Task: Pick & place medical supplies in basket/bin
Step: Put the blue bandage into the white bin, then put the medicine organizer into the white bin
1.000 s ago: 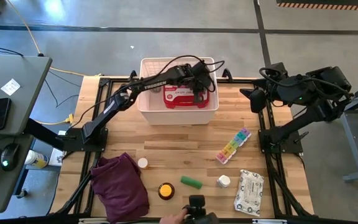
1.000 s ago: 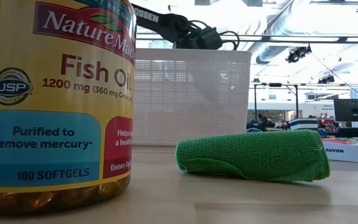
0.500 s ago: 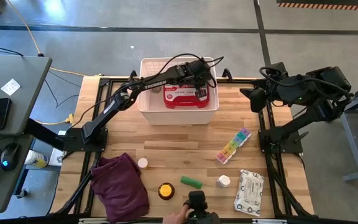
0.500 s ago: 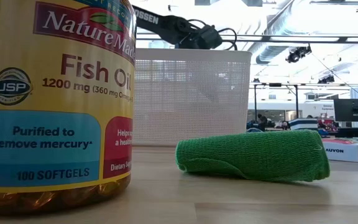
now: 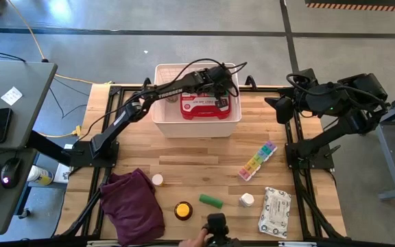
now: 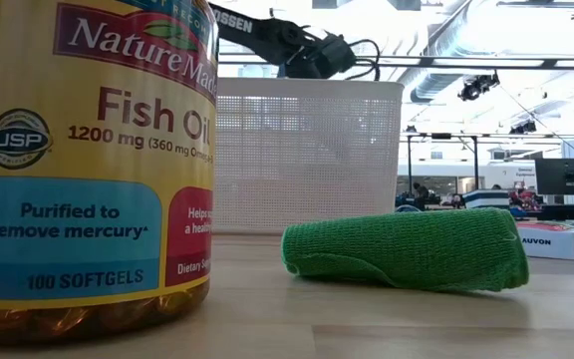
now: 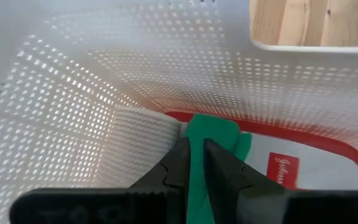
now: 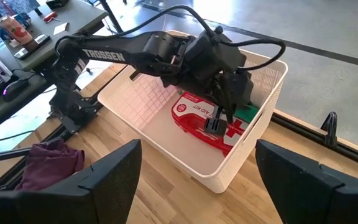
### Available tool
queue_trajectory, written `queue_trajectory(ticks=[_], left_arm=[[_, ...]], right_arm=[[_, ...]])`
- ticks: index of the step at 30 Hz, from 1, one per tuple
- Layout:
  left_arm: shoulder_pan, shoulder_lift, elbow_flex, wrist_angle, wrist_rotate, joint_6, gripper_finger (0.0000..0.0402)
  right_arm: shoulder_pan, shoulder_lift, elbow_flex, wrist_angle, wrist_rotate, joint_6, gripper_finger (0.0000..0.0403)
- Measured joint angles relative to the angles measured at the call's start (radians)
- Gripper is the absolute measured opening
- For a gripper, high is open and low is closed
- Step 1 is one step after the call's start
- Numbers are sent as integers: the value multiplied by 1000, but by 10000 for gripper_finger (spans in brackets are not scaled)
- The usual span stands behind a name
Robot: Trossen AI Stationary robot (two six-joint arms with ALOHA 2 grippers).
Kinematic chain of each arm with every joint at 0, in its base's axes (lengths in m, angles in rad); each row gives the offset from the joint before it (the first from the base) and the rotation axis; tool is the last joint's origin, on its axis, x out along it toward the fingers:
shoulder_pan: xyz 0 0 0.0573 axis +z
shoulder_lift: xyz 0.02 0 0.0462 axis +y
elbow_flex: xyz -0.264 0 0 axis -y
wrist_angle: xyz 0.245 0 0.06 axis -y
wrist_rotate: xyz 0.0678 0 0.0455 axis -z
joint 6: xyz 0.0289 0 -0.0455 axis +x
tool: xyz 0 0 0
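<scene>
The white basket [image 5: 162, 118] stands at the table's far middle with the red first-aid case [image 5: 204, 107] lying inside. My left gripper [image 7: 196, 157] reaches down into the basket over the case and is slightly open above a green roll [image 7: 215, 134], also seen by the basket wall in the right wrist view [image 8: 248, 114]. A second green roll [image 5: 210, 201] lies on its side near the front edge. My right gripper [image 8: 197, 186] waits open and empty off the table's right far corner [image 5: 284, 104]. My left gripper does not hold the green roll, which lies beyond its two fingers [image 7: 180, 163]; green shows all along the narrow gap and past the fingertips [image 7: 197, 186]. The fingers point down into the basket from above. Whether the roll lies beside the case or rests on it, I cannot tell.
On the table's near half lie the rainbow pill organiser [image 5: 257, 160], white wipes pack [image 5: 274, 211], two small white bottles [image 5: 157, 180] [image 5: 246, 200], a yellow-lidded fish oil bottle [image 5: 182, 210] and the purple cloth [image 5: 134, 206]. A person's hand [image 5: 195, 240] is at the front edge.
My left gripper has risen a little inside the basket and drifted slightly toward the table's far edge, staying over the red case.
</scene>
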Motion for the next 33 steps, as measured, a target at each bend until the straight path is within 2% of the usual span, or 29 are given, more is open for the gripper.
queue_trajectory(ticks=[5, 14, 22, 25, 30, 33], left_arm=[[-13, -17, 1, -63, 3, -53, 81], [-49, -45, 0, -87, 1, -55, 81], [-65, -121, 2, -127, -13, -84, 81], [-64, -159, 2, -155, -1, -117, 81], [-65, -233, 2, -197, 93, -143, 81], [-72, -280, 2, -215, 124, -178, 81]], right_arm=[[0, 0, 0, 0, -1, -7, 304], [0, 0, 0, 0, -22, -47, 304], [-55, -9, -42, 0, -113, -143, 304], [-88, -29, -124, -2, -189, -173, 304], [-138, -60, -311, 1, -399, -264, 304], [-147, -74, -435, 6, -480, -343, 304]])
